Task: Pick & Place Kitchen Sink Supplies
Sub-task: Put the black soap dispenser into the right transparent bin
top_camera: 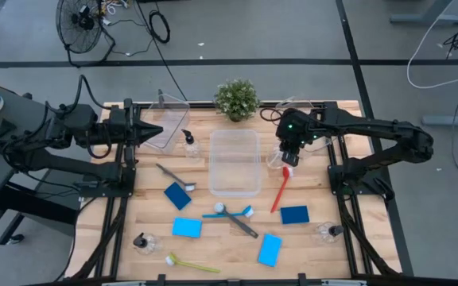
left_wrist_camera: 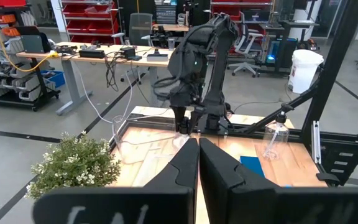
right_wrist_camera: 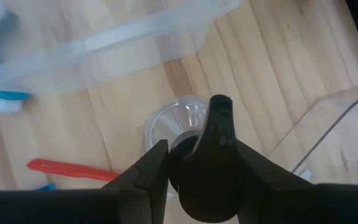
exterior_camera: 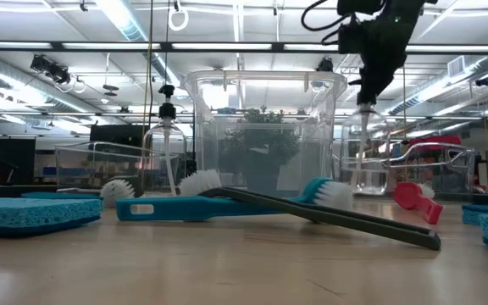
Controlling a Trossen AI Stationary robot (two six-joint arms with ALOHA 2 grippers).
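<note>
"So, starting from the near edge, what's on the desk?"

"Four blue sponges (top_camera: 187,228), five long-handled brushes (top_camera: 229,212) and three standing pump bottles (top_camera: 141,242). A fourth bottle (right_wrist_camera: 169,118) hangs upright from the right tool (top_camera: 287,156), which is clamped on its black pump top."

"Where does it go?"

"Probably the centre bin (top_camera: 234,133). It lies just to the tool's left, long axis running near to far. Farther back, the left tool (top_camera: 156,131) waits closed and empty by the left bin (top_camera: 169,102)."

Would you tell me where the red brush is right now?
In the high view the red brush lies right of the middle bin, just below the right gripper.
</note>
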